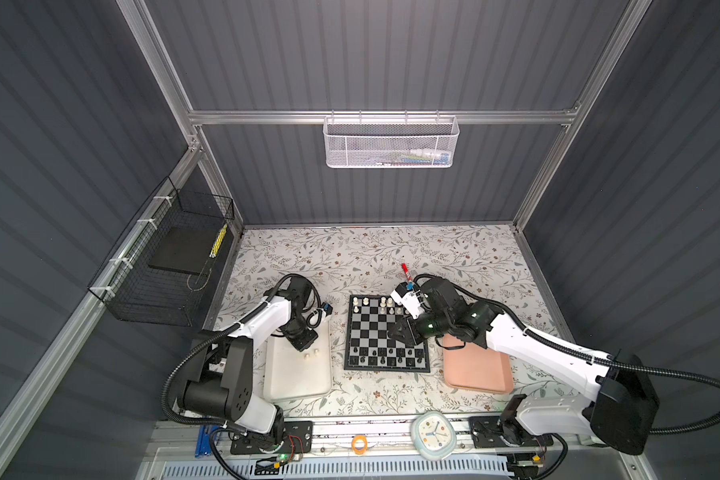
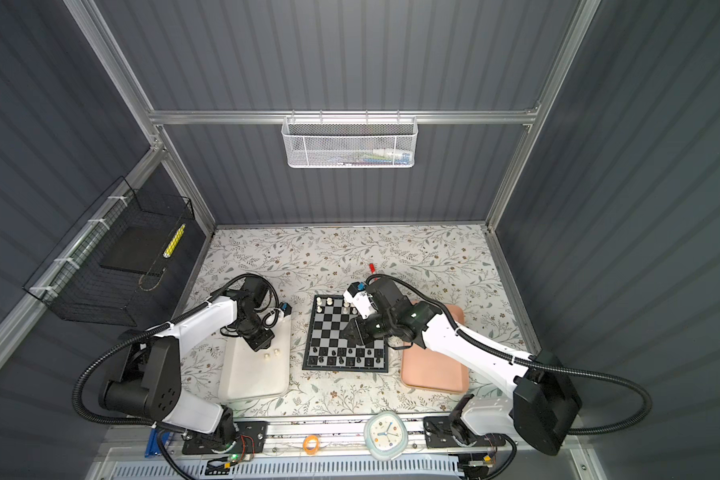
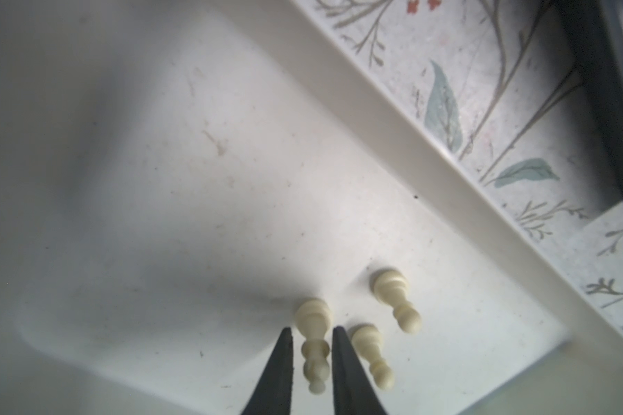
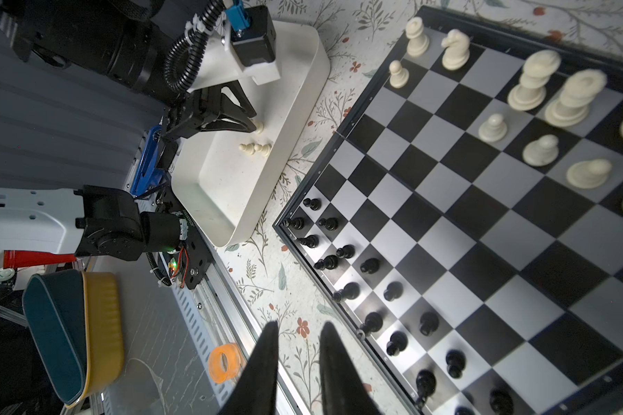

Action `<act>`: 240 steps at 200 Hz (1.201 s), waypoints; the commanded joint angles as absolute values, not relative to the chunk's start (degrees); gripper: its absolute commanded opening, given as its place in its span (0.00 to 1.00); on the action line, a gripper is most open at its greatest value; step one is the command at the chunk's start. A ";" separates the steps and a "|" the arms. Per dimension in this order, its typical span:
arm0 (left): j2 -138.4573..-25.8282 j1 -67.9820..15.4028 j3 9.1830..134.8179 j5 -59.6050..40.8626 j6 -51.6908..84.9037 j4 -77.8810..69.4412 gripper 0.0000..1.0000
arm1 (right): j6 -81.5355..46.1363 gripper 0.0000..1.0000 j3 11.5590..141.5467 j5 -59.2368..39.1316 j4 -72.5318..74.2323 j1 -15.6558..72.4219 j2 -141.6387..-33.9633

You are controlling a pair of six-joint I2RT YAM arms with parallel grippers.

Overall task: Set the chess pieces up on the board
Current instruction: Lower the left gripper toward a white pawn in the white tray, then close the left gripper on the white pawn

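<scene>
Jaws of the left gripper [image 3: 312, 359], narrowly spread, straddle a standing cream chess piece [image 3: 312, 319] in the white tray [image 3: 195, 179], probably light, hard, slippery plastic best pinched at its waist, while the right gripper [image 4: 297, 359], jaws slightly apart and empty, hovers over the board [image 4: 464, 230].

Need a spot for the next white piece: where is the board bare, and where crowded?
Bare: middle rows of the board, between the white pieces and the black pieces, though the right gripper hovers over their right part; also the square beside the white knight. Crowded: the two near rows of black.
</scene>
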State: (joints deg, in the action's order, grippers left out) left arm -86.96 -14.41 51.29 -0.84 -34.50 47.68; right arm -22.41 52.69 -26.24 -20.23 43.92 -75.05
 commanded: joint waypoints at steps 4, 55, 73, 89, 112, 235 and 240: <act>-87.98 -13.97 50.78 -0.81 -35.53 48.08 0.20 | -21.45 0.23 54.48 -25.93 -21.18 44.29 -75.93; -87.45 -13.97 51.29 -0.73 -35.40 48.38 0.14 | -21.36 0.23 54.49 -25.75 -21.29 44.47 -75.84; -87.45 -13.97 51.72 -0.70 -35.37 48.69 0.13 | -21.28 0.23 54.58 -25.93 -21.27 44.56 -76.00; -87.37 -13.97 52.00 -0.70 -35.36 48.91 0.12 | -21.18 0.23 54.58 -25.93 -21.36 44.65 -76.09; -87.11 -13.97 52.26 -0.75 -35.38 49.37 0.12 | -21.18 0.23 54.58 -25.88 -21.36 44.80 -76.29; -87.01 -13.97 56.52 -1.58 -34.55 51.54 0.11 | -21.01 0.23 54.93 -26.01 -21.18 45.30 -76.99; -87.14 -13.97 56.88 -1.63 -34.45 51.74 0.11 | -21.04 0.23 54.98 -26.02 -21.16 45.36 -77.01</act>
State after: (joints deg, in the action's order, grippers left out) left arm -87.29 -14.41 54.33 -0.86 -34.70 49.47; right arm -21.98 53.36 -25.71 -20.84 44.97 -76.53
